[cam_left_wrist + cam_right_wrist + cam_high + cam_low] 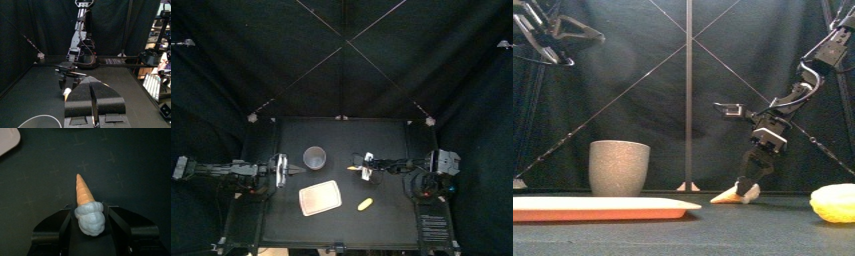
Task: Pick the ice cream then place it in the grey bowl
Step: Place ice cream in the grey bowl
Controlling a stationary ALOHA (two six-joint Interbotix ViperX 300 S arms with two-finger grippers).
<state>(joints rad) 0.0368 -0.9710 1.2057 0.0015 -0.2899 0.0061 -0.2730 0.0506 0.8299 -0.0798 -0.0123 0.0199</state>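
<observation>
The ice cream (83,190), an orange cone with a pale scoop, lies low at the table (385,140) right of the middle. My right gripper (90,210) is open around its scoop, and the cone points away from the jaws. From the front, the right gripper (750,187) comes down onto the ice cream (734,195) at table level. The tall grey speckled bowl (619,167) stands upright to the left, also seen from above as the grey bowl (315,156). My left gripper (93,95) rests shut at the left of the table, holding nothing.
A flat pink tray (319,198) lies in front of the grey bowl, near the front edge. A yellow toy (365,204) lies to the tray's right, in front of the right gripper (364,170). The left gripper (278,170) sits beside the bowl.
</observation>
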